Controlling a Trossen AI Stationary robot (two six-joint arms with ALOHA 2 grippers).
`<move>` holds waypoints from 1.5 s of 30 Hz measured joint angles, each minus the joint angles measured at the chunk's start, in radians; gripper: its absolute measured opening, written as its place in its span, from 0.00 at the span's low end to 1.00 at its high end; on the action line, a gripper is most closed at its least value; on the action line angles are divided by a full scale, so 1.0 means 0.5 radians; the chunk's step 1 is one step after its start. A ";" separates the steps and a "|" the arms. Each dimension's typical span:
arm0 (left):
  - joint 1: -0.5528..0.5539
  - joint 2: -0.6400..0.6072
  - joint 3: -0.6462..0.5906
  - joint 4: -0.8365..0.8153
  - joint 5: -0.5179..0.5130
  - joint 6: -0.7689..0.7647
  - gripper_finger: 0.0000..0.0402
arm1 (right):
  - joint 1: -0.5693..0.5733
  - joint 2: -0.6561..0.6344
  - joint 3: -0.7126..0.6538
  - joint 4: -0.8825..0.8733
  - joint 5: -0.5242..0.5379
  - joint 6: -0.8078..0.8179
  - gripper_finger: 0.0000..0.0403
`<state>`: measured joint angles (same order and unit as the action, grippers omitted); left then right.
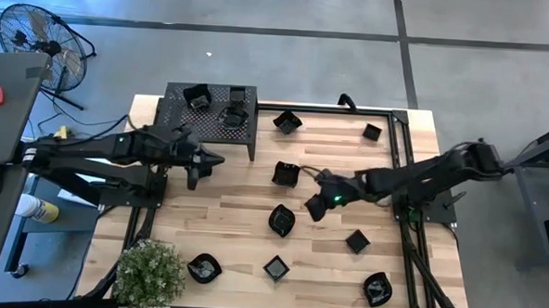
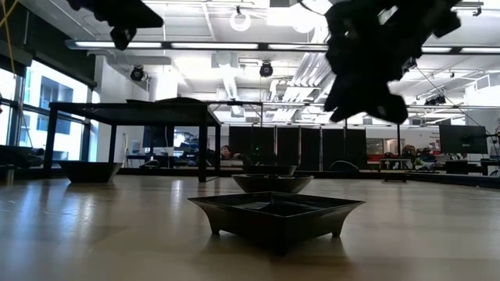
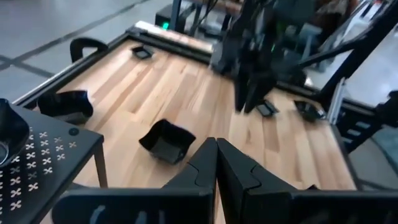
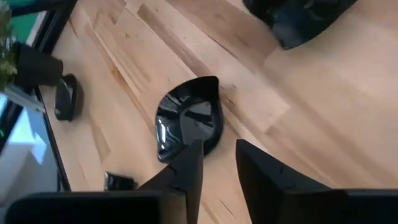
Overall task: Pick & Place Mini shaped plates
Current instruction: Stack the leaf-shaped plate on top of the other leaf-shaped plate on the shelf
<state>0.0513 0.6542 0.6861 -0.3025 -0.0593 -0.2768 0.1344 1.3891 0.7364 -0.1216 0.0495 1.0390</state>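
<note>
Several glossy black mini plates lie scattered on the wooden table, and three more (image 1: 232, 117) sit on the black perforated shelf (image 1: 178, 122) at the far left. My right gripper (image 1: 315, 208) (image 4: 219, 150) hangs open above the table's middle, just right of a scalloped plate (image 1: 282, 219) (image 4: 189, 121) that rests flat on the wood; its fingers stand clear of the plate. My left gripper (image 1: 206, 160) (image 3: 216, 148) is shut and empty beside the shelf's near right corner, pointing toward a square plate (image 1: 287, 173) (image 3: 166, 142).
Other plates lie at the near edge (image 1: 276, 266), near left (image 1: 204, 268), near right (image 1: 377, 288) and far side (image 1: 372, 132). A potted plant (image 1: 149, 274) stands at the near left corner. A black frame rail (image 1: 404, 132) runs along the table's right and far sides.
</note>
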 joint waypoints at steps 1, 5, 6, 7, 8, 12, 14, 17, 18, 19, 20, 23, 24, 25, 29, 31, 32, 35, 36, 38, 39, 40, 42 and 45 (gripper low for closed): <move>0.001 -0.046 -0.027 0.021 0.007 -0.001 0.00 | 0.007 0.056 0.001 0.068 0.001 0.050 0.24; 0.001 -0.184 -0.082 0.014 0.011 -0.011 0.00 | 0.012 0.253 0.002 0.213 0.001 0.227 0.26; 0.001 -0.211 -0.091 0.003 0.011 -0.011 0.00 | 0.012 0.294 0.002 0.232 0.003 0.268 0.27; 0.001 -0.234 -0.091 -0.018 0.011 -0.010 0.00 | 0.012 0.332 0.002 0.260 0.005 0.304 0.27; 0.001 -0.251 -0.091 -0.029 0.011 -0.011 0.00 | 0.012 0.365 0.002 0.299 0.005 0.336 0.27; 0.001 -0.315 -0.091 -0.106 0.012 -0.021 0.00 | 0.032 0.507 0.037 0.402 -0.014 0.430 0.27; 0.001 -0.338 -0.091 -0.146 0.013 -0.032 0.00 | 0.040 0.579 0.084 0.378 -0.059 0.435 0.27; 0.001 -0.362 -0.091 -0.216 0.011 -0.032 0.00 | 0.042 0.686 0.163 0.333 -0.088 0.427 0.27; 0.001 -0.364 -0.091 -0.228 0.006 -0.038 0.00 | 0.041 0.719 0.182 0.327 -0.087 0.427 0.27; 0.001 -0.364 -0.091 -0.232 0.004 -0.051 0.00 | 0.040 0.746 0.199 0.324 -0.086 0.427 0.26; 0.001 -0.364 -0.091 -0.232 0.004 -0.068 0.00 | 0.040 0.767 0.214 0.325 -0.087 0.427 0.26; 0.001 -0.363 -0.091 -0.235 0.004 -0.091 0.00 | 0.040 0.797 0.243 0.328 -0.087 0.434 0.20; 0.001 -0.363 -0.091 -0.237 0.004 -0.099 0.00 | 0.040 0.797 0.243 0.328 -0.081 0.436 0.17; 0.001 -0.363 -0.091 -0.238 0.003 -0.120 0.00 | 0.040 0.797 0.244 0.328 -0.074 0.436 0.14; 0.001 -0.362 -0.091 -0.249 -0.044 -0.249 0.00 | 0.037 0.768 0.244 0.353 -0.057 0.436 0.02; 0.001 -0.352 -0.091 -0.268 -0.113 -0.351 0.00 | 0.036 0.736 0.244 0.359 -0.025 0.442 0.02; 0.001 -0.335 -0.091 -0.272 -0.150 -0.404 0.00 | 0.033 0.714 0.244 0.372 0.006 0.456 0.03; 0.002 -0.276 -0.090 -0.282 -0.199 -0.529 0.00 | 0.033 0.622 0.244 0.379 0.137 0.481 0.02; 0.002 -0.246 -0.090 -0.264 -0.193 -0.561 0.00 | 0.032 0.580 0.244 0.397 0.195 0.481 0.01; 0.002 -0.170 -0.090 -0.195 -0.171 -0.608 0.00 | 0.024 0.488 0.244 0.410 0.330 0.459 0.01; 0.001 -0.127 -0.089 -0.154 -0.171 -0.630 0.00 | 0.012 0.440 0.249 0.396 0.389 0.418 0.01; 0.002 -0.082 -0.089 -0.113 -0.171 -0.648 0.00 | -0.005 0.397 0.272 0.364 0.443 0.354 0.01; 0.002 0.012 -0.082 -0.037 -0.180 -0.661 0.01 | -0.055 0.326 0.352 0.307 0.540 0.145 0.01; 0.002 0.186 0.017 -0.022 -0.271 -0.668 0.05 | -0.146 0.266 0.547 0.201 0.670 -0.239 0.01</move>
<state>0.0525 0.7474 0.6944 -0.3135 -0.1947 -0.6109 0.0613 1.5222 1.0097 -0.0210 0.3845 0.9195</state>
